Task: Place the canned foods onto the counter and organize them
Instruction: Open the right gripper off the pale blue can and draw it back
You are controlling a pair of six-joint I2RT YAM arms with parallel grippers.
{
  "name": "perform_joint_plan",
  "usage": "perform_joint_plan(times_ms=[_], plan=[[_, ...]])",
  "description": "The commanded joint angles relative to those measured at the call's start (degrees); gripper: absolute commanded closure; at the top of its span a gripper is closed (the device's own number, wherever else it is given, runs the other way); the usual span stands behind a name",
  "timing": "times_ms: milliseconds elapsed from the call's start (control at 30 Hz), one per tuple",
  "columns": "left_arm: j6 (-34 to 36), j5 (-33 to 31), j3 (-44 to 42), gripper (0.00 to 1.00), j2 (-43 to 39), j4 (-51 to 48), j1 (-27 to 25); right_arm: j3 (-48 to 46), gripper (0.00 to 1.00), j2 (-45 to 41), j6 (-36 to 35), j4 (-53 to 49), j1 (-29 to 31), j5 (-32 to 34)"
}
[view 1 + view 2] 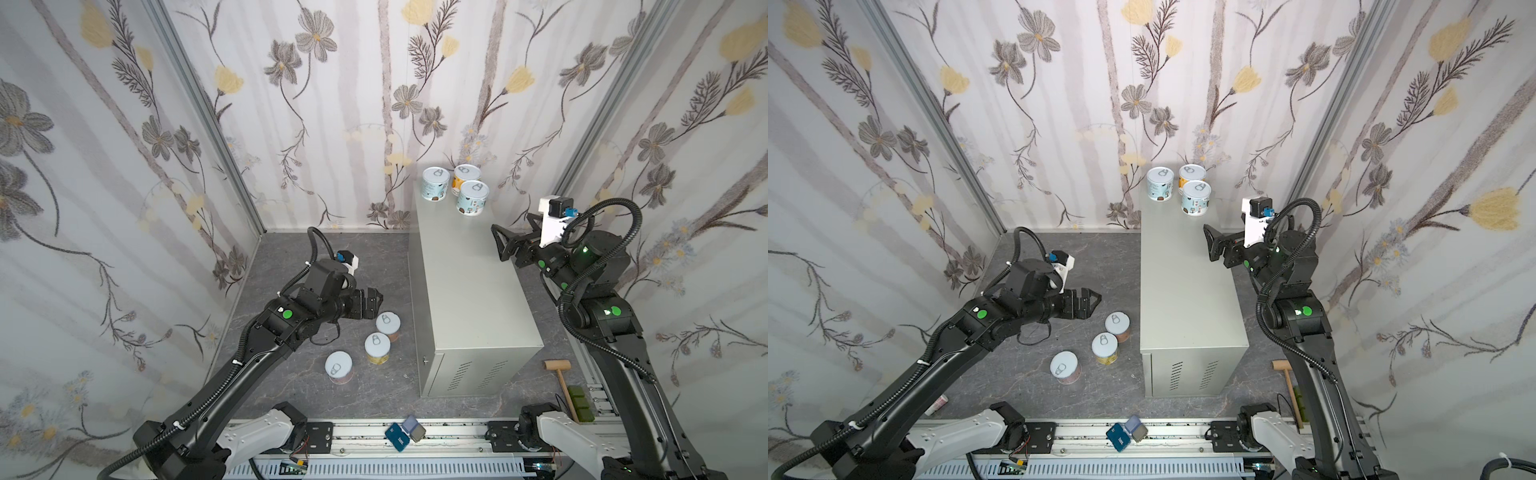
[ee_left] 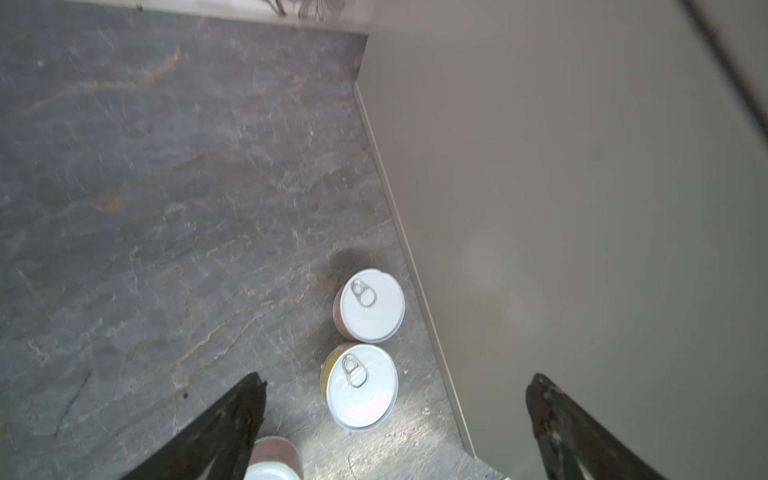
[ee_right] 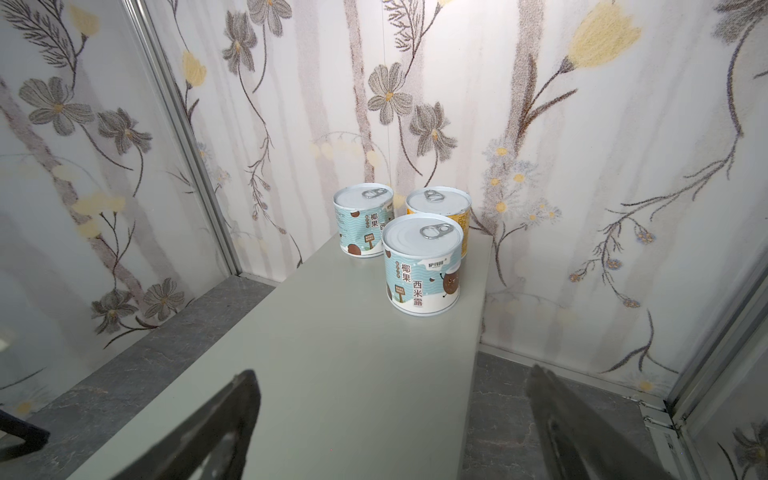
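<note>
Three of the canned foods stand upright at the far end of the counter (image 1: 465,291), near the wall. They are the far light blue can (image 1: 435,183), the orange can (image 1: 466,176) and the near light blue can (image 3: 422,266), grouped closely. The other three sit lids-up on the floor (image 1: 291,386), to the left of the counter in both top views. The salmon can (image 1: 388,326) is just beside the counter's side wall, the yellow can (image 1: 377,348) is close by it, and the pink can (image 1: 339,368) is a little apart, toward the robot's base. The left gripper (image 1: 371,304) hangs above the floor just past the salmon can, jaws spread wide and empty. In its wrist view the salmon and yellow cans lie below and ahead, between its fingers (image 2: 232,424). This arm is clearly the nearer one. Since each can's axis is vertical, the grasp likely calls for coming down around a label. The right gripper (image 1: 500,245) hovers at the counter's right edge, wide and empty, facing the placed cans but well apart from them. Whether the salmon and yellow cans touch is hard to tell. The pink can is cut off at the edge of the left wrist view, partly behind a finger, and the floor cans' labels are mostly hidden under their lids.
</note>
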Motion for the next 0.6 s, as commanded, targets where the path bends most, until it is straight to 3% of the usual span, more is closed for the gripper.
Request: perform_joint_plan(times_ms=[0,233,567], plan=[[-3.54,-3.07,-3.99,0.00,0.81,0.85,-2.13,-0.54,0.00,-1.93,1.40,-2.53,0.62,0.86],[-9.20,-4.25,-11.82,0.00,5.17,5.35,-8.38,0.53,0.00,-3.55,2.51,-6.52,3.92,2.44],[-12.95,-10.21,-18.64,0.00,11.04,11.62,-12.67,0.87,0.00,-5.32,1.59,-9.14,6.51,4.16]])
